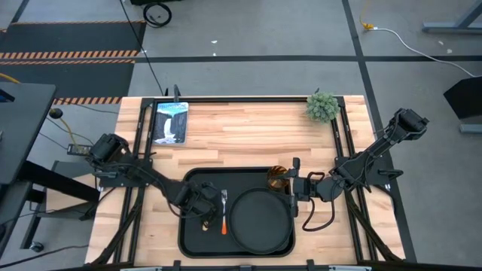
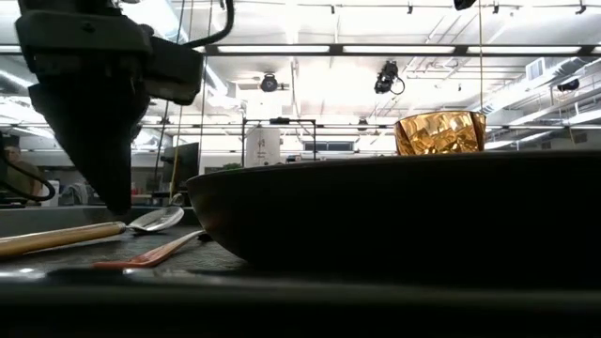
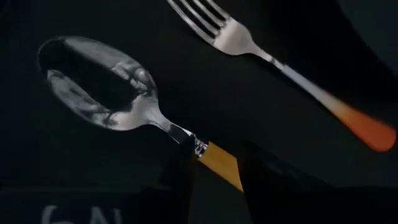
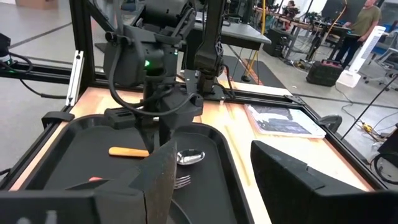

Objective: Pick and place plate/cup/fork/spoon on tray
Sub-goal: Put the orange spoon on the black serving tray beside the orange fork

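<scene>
The tray (image 1: pixel 197 239) sits at the counter's (image 1: pixel 241 132) six-o'clock edge. On it, the plate (image 1: pixel 260 217) fills the right half, the cup (image 1: pixel 277 179) at its one o'clock. The left claw (image 1: pixel 203 211) is part open at the spoon's (image 3: pixel 112 87) handle, beside the fork (image 1: pixel 224 211). The right claw (image 1: pixel 295 187), spread, hangs by the cup.

From above, we cannot see the spoon (image 3: pixel 118 93) properly; the left gripper (image 1: pixel 202 209) covers most of it. In the low view the plate (image 2: pixel 394 211) hides the cup's (image 2: pixel 439 132) base, and the picture's edge cuts the plate off.
</scene>
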`<state>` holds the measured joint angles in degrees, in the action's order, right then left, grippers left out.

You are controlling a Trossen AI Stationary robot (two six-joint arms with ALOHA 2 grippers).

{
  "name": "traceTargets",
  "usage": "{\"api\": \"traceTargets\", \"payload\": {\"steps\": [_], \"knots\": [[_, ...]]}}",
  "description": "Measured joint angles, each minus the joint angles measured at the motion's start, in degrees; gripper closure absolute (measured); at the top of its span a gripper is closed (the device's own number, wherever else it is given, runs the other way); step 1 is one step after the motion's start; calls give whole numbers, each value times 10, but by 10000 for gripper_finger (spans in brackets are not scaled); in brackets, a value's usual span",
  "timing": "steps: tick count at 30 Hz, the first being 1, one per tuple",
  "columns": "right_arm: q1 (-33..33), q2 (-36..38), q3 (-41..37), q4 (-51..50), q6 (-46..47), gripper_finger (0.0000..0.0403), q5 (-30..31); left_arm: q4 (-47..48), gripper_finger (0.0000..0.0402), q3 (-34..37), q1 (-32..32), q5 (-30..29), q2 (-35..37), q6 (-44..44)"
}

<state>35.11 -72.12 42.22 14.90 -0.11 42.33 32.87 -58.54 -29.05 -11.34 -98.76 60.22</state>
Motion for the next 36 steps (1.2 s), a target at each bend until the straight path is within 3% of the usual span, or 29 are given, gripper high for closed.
{"api": "traceTargets", "payload": {"steps": [6, 15, 26, 36], "knots": [[0, 0, 0, 0, 1, 190, 0, 19, 276, 0, 22, 56, 0, -59], [-1, 0, 0, 0, 2, 190, 0, 61, 276, 0, 33, 60, 0, -155], [-1, 0, 0, 0, 6, 190, 0, 65, 276, 0, 22, 0, -10, -261], [-1, 0, 0, 8, 5, 190, 0, 36, 276, 0, 6, -15, -25, -268]]}}
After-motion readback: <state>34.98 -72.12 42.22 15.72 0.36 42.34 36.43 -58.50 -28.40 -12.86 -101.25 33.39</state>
